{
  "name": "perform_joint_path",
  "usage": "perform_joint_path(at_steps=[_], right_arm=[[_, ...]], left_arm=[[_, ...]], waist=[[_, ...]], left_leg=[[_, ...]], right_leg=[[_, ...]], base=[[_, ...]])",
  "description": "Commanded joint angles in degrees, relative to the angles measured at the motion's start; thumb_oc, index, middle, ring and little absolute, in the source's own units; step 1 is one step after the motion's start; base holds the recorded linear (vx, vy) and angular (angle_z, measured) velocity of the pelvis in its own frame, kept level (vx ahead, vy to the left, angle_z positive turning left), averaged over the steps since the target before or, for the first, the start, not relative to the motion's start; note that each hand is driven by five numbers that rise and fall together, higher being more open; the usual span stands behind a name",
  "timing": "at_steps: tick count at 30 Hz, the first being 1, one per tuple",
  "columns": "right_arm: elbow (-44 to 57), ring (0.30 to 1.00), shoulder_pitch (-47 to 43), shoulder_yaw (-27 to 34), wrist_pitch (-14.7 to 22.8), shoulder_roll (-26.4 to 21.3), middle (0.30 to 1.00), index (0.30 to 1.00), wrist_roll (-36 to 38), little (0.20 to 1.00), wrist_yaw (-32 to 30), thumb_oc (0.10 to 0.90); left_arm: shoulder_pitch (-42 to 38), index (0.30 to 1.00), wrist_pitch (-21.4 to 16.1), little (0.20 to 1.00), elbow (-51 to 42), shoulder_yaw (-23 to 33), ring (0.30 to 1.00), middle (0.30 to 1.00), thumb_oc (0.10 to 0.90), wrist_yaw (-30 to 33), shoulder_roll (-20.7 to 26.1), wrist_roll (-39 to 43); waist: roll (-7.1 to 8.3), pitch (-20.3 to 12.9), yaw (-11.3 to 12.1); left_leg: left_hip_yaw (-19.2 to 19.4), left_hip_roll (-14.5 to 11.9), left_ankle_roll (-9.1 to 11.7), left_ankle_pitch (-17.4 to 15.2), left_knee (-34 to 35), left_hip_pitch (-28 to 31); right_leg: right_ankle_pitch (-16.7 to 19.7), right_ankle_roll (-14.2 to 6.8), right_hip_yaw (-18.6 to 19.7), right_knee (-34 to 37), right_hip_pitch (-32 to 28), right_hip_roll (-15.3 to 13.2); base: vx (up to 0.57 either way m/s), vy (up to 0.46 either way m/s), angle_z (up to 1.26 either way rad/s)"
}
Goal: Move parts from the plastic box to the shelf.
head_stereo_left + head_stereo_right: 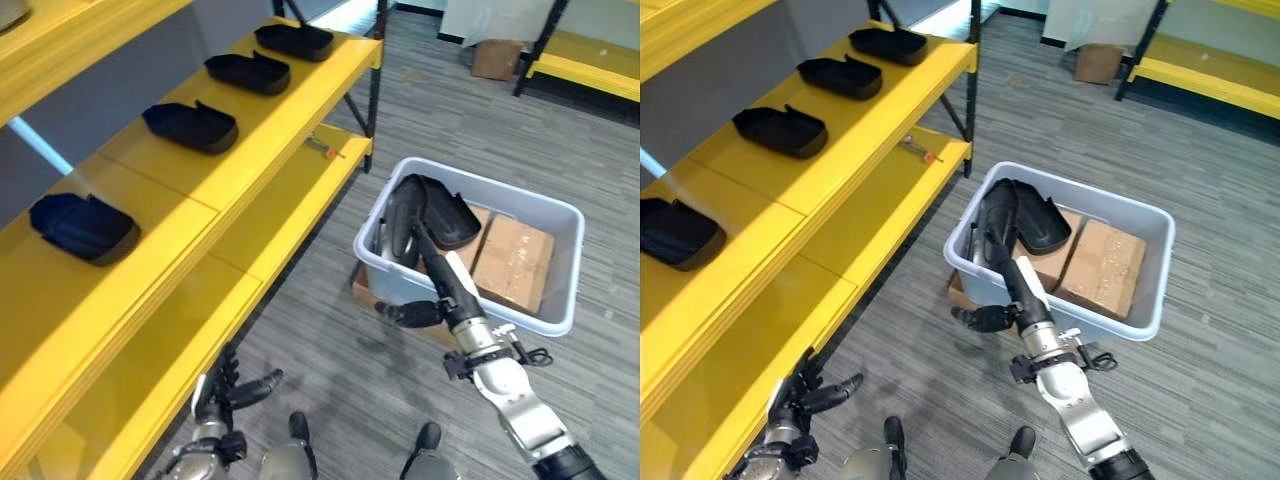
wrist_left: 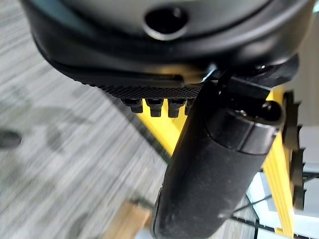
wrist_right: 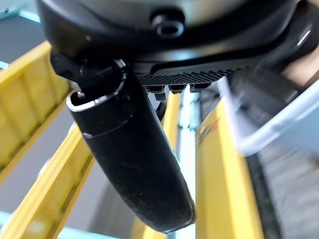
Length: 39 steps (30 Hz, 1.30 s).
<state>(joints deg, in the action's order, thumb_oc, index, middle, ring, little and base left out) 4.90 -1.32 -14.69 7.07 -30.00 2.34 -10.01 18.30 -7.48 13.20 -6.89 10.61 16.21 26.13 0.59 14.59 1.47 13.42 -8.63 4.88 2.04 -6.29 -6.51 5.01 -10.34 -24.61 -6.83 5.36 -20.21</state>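
A pale grey plastic box [image 1: 480,183] stands on the floor to the right, holding black moulded parts [image 1: 442,216] and cardboard cartons [image 1: 515,262]. My right hand [image 1: 447,278] reaches over the box's near rim, its straight fingers lying against the black parts and its thumb [image 1: 405,314] sticking out outside the wall. It is open and holds nothing. Along the middle board of the yellow shelf [image 1: 200,205] on the left lie several black parts, the nearest [image 1: 85,228] and the one beyond it [image 1: 190,127]. My left hand [image 1: 228,388] hangs low by the shelf's front edge, open and empty.
A small orange-handled tool [image 1: 325,148] lies on the shelf's lower board. A flat piece of cardboard [image 1: 360,285] sticks out from under the plastic box. A cardboard carton [image 1: 497,58] and a second yellow shelf [image 1: 590,55] stand at the far right on the grey plank floor.
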Motion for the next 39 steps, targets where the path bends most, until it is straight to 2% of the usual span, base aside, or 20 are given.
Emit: perform_joint_path(at_steps=[1,4,6,9,11,12,13,14,15,16,17,19,21,23,25,26,28,32,34,39], right_arm=[[7.74,1.000,-5.92,2.02,5.93,1.55,1.000,1.000,0.72,1.000,-0.37,0.900],[7.19,1.000,-5.90,1.88,6.04,1.35,1.000,1.000,1.84,1.000,-0.29,0.900],[7.05,1.000,-5.83,1.96,6.07,1.26,1.000,1.000,1.93,1.000,-0.30,0.900],[6.66,1.000,-5.69,2.43,6.29,0.96,1.000,1.000,1.97,1.000,-1.00,0.900],[6.75,1.000,-5.39,2.84,6.30,0.90,1.000,1.000,2.06,1.000,-1.35,0.900],[6.57,1.000,-5.37,2.88,6.52,0.74,1.000,1.000,2.36,1.000,-1.67,0.900],[6.56,1.000,-5.39,2.89,6.53,0.73,1.000,1.000,2.36,1.000,-1.67,0.900],[6.45,1.000,-5.76,2.39,6.82,0.72,1.000,1.000,2.91,1.000,-1.79,0.900],[6.42,1.000,-5.80,2.40,6.83,0.72,1.000,1.000,2.92,1.000,-1.78,0.900],[6.61,1.000,-5.90,2.31,7.06,0.51,1.000,1.000,3.23,1.000,-1.67,0.900],[6.22,1.000,-6.25,2.29,7.16,0.20,1.000,1.000,3.19,1.000,-1.72,0.900],[5.82,1.000,-6.51,2.25,7.24,0.26,1.000,1.000,3.14,1.000,-1.90,0.900],[5.23,1.000,-6.50,2.35,7.38,0.41,1.000,1.000,3.41,1.000,-2.21,0.900],[4.26,1.000,-6.31,2.16,7.42,0.94,1.000,1.000,3.27,1.000,-2.65,0.900],[4.00,1.000,-5.73,1.98,7.46,1.49,1.000,1.000,3.93,1.000,-2.38,0.900],[4.55,1.000,-4.45,1.87,7.38,1.91,1.000,1.000,4.78,1.000,-1.20,0.900],[4.98,1.000,-2.61,2.38,7.04,2.33,1.000,1.000,3.82,1.000,-0.04,0.900],[5.45,1.000,-1.34,2.94,6.52,2.37,1.000,1.000,3.10,1.000,0.49,0.900],[5.58,1.000,-1.35,2.71,6.05,2.60,1.000,1.000,2.47,1.000,1.08,0.900],[5.72,1.000,-0.92,2.56,5.20,2.57,1.000,1.000,1.60,1.000,1.72,0.900]], left_arm=[[-2.77,1.000,-5.13,1.000,-6.73,3.34,1.000,1.000,0.900,0.23,5.50,-1.15],[-2.43,1.000,-5.11,1.000,-7.25,3.61,1.000,1.000,0.900,0.33,5.83,-0.67],[-2.80,1.000,-5.10,1.000,-7.08,3.63,1.000,1.000,0.900,0.53,5.92,-0.85],[-4.16,1.000,-5.11,1.000,-6.88,3.22,1.000,1.000,0.900,1.00,6.03,-1.26],[-4.99,1.000,-5.05,1.000,-6.81,2.89,1.000,1.000,0.900,1.11,6.00,-1.47],[-6.12,1.000,-4.95,1.000,-6.27,2.49,1.000,1.000,0.900,1.04,5.99,-1.49],[-6.17,1.000,-4.97,1.000,-6.23,2.48,1.000,1.000,0.900,1.04,5.98,-1.49],[-6.62,1.000,-5.09,1.000,-6.68,2.41,1.000,1.000,0.900,1.24,5.91,-1.52],[-6.66,1.000,-5.08,1.000,-6.68,2.41,1.000,1.000,0.900,1.24,5.91,-1.52],[-6.99,1.000,-5.12,1.000,-6.79,2.07,1.000,1.000,0.900,1.30,6.14,-1.71],[-7.79,1.000,-4.92,1.000,-6.91,1.08,1.000,1.000,0.900,1.04,6.80,-1.44],[-7.71,1.000,-4.77,1.000,-6.95,0.79,1.000,1.000,0.900,0.90,7.09,-1.44],[-7.45,1.000,-4.70,1.000,-7.49,0.66,1.000,1.000,0.900,0.83,7.52,-1.58],[-7.23,1.000,-4.48,1.000,-6.95,0.80,1.000,1.000,0.900,1.18,7.85,-2.85],[-6.96,1.000,-4.38,1.000,-6.18,0.88,1.000,1.000,0.900,1.32,7.61,-2.97],[-5.98,1.000,-4.73,1.000,-5.91,1.11,1.000,1.000,0.900,0.78,6.98,-2.66],[-6.64,1.000,-4.81,1.000,-5.59,0.61,1.000,1.000,0.900,0.18,7.52,-2.44],[-7.24,1.000,-4.80,1.000,-5.63,0.25,1.000,1.000,0.900,-0.27,8.62,-2.79],[-8.23,1.000,-4.66,1.000,-6.07,0.13,1.000,1.000,0.900,0.13,9.81,-3.04],[-8.84,1.000,-4.49,1.000,-6.24,0.53,1.000,1.000,0.900,0.94,10.07,-3.19]], waist=[[2.16,-2.33,0.21],[2.14,-2.04,-0.10],[2.31,-2.02,-0.31],[1.87,-2.00,-0.71],[1.65,-1.86,-0.92],[1.56,-1.34,-1.14],[1.45,-1.40,-1.21],[1.96,0.14,-0.23],[1.79,0.08,-0.42],[2.53,1.18,0.19],[3.67,3.31,1.52],[4.03,3.55,1.90],[4.68,3.54,2.04],[4.21,3.42,3.57],[3.53,3.07,4.25],[3.18,2.64,4.37],[3.16,1.22,3.49],[3.59,0.80,2.77],[3.85,0.20,2.06],[4.01,-0.78,1.17]], left_leg=[[-3.76,-0.40,-1.60,-8.57,-2.98,4.53],[-2.95,-3.13,-0.03,-5.89,0.07,5.65],[-2.92,-3.72,0.39,-4.50,0.70,5.57],[-2.70,-6.60,2.17,-1.13,2.15,5.35],[-2.80,-7.48,2.63,-0.08,1.63,4.99],[-3.69,-8.51,2.87,1.11,-3.29,2.74],[-3.88,-8.67,2.93,0.93,-3.68,2.39],[-7.62,-7.68,2.67,3.05,-13.28,-1.53],[-8.01,-7.84,2.72,2.78,-13.93,-2.09],[-10.79,-5.33,2.42,3.47,-19.00,-4.60],[-14.33,-1.76,1.30,2.44,-19.20,-11.18],[-14.83,-1.43,0.71,1.69,-16.42,-12.56],[-15.76,-3.32,0.73,3.23,-10.15,-14.80],[-18.60,-5.17,1.98,8.77,-2.01,-15.26],[-19.78,-5.85,3.08,11.11,2.74,-14.16],[-19.29,-5.75,2.06,8.92,3.40,-12.10],[-18.03,-3.59,1.49,7.33,2.90,-9.99],[-15.87,-1.75,0.31,5.41,1.31,-9.39],[-13.92,-0.14,-1.00,3.22,-0.58,-8.95],[-12.32,1.41,-1.83,1.11,-2.18,-8.55]], right_leg=[[4.81,-1.66,2.96,2.54,3.53,-0.45],[2.97,-0.71,3.39,1.72,5.23,2.92],[2.79,-0.42,3.36,1.59,5.90,3.50],[1.26,0.63,2.96,1.19,7.14,6.26],[0.56,1.24,3.13,0.87,7.65,7.37],[-0.99,2.74,4.29,0.93,7.28,8.83],[-1.01,2.80,4.16,0.93,7.35,8.94],[-2.23,4.77,5.61,1.32,6.32,10.24],[-2.27,4.82,5.36,1.28,6.39,10.35],[-2.45,5.71,6.02,1.63,5.84,10.40],[-3.97,6.08,6.45,1.52,4.91,11.07],[-4.30,5.76,7.07,1.45,4.83,11.23],[-4.59,4.92,8.10,1.77,4.21,11.36],[-5.61,4.43,9.68,1.53,2.58,12.41],[-6.78,3.99,10.77,0.89,1.26,13.00],[-7.70,3.65,11.88,-0.82,1.13,12.77],[-7.19,2.99,12.37,-1.97,1.06,11.32],[-7.36,2.26,13.22,-2.74,0.94,9.80],[-6.93,1.41,14.07,-2.62,0.81,8.37],[-5.95,0.59,14.19,-1.69,0.47,7.05]], base=[[0.11,-0.170,-0.17],[0.10,-0.178,-0.18],[0.07,-0.149,-0.14],[0.10,-0.193,-0.08],[0.09,-0.167,0.02],[0.05,-0.111,0.03],[0.06,-0.248,0.01],[0.01,-0.142,0.07],[0.00,-0.191,0.06],[0.02,-0.121,-0.04],[0.06,-0.086,-0.11],[0.08,0.023,-0.12],[0.13,0.135,-0.25],[0.24,0.172,-0.38],[0.24,0.208,-0.46],[0.24,0.336,-0.67],[0.18,0.308,-0.77],[0.11,0.184,-0.62],[0.13,0.205,0.09],[0.09,0.123,-0.14]])
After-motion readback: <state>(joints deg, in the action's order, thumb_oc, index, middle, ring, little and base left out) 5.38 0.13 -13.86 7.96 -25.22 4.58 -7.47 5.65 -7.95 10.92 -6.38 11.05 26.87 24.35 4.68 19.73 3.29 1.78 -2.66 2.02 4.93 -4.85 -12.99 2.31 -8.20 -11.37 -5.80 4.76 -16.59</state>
